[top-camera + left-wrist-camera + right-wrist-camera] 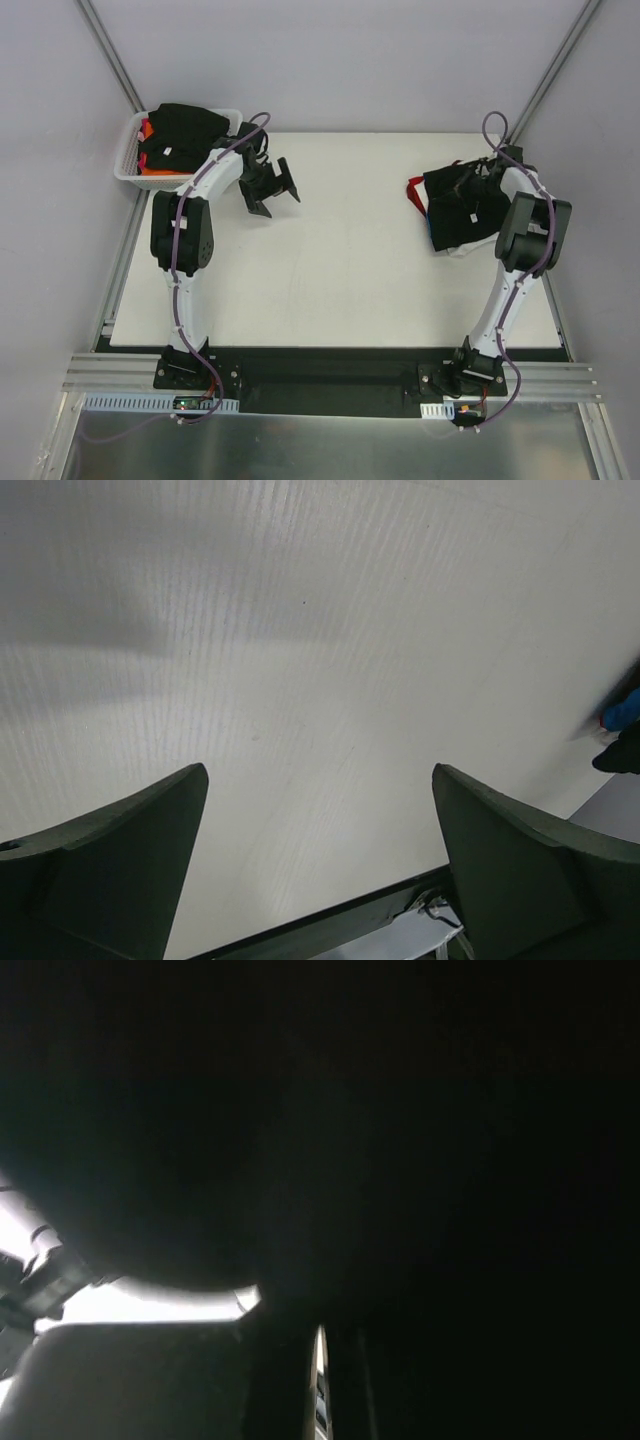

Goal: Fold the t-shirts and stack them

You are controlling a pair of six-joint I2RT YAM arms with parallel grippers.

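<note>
At the near edge of the table (340, 290) the two arms rise from a black rail (330, 375). Ahead of them the white top lies bare across its near half and middle, which is the widest open room in the scene.

Farther out on the left, the left gripper (270, 188) (320, 770) hangs over the table with its jaws spread wide and nothing between them. Its fingers (120, 870) are clear of any cloth.

At about the same depth on the right, a stack of folded t-shirts sits close to the table's right edge. A black t-shirt (455, 195) lies on top, with a blue t-shirt (432, 226) (625, 712) showing along its left side and a white t-shirt (462, 250) at its near side. A red t-shirt (414, 192) curls out to the left, toward the table's middle. The stack is roughly rectangular, with no collar or hem to make out. The right gripper (476, 180) is sunk into the black t-shirt from the far right, jaws closed. Its wrist view is almost all dark cloth, so whether cloth is pinched cannot be told.

Farthest, at the far left corner, the white basket (127, 165) lies with its long side running left to right. It holds a second black t-shirt (185, 125) heaped over an orange t-shirt (150, 168). The left gripper is near the basket's right end, not touching it
</note>
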